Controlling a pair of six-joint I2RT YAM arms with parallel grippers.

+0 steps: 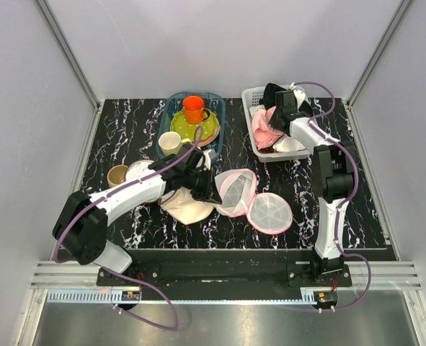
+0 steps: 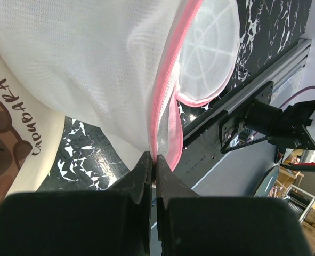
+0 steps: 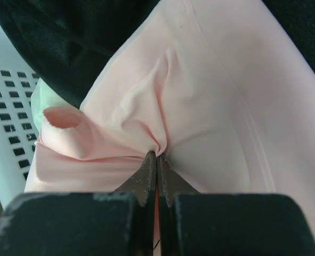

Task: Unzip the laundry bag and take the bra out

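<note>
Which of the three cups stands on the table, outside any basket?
The tan cup, the leftmost of the three. The orange cup and the cream cup both sit inside the blue basket.

White arms (image 1: pixel 130 192) with black joints, black grippers (image 2: pixel 155 162), purple cables (image 1: pixel 368 277).

The left arm (image 1: pixel 119 194) rises from its base at the near left, folds back at a low elbow by the left edge, then stretches its forearm right and slightly far toward the middle of the table. The left gripper (image 2: pixel 154 158) has its jaws pressed together, pinching the pink rim of the laundry bag (image 2: pixel 93 69). The right arm (image 1: pixel 333 209) stands upright from the near right base, bends at a raised elbow and reaches far and a little left. The right gripper (image 3: pixel 157 156) points down, jaws closed on a fold of the bra (image 3: pixel 210 106).
</note>
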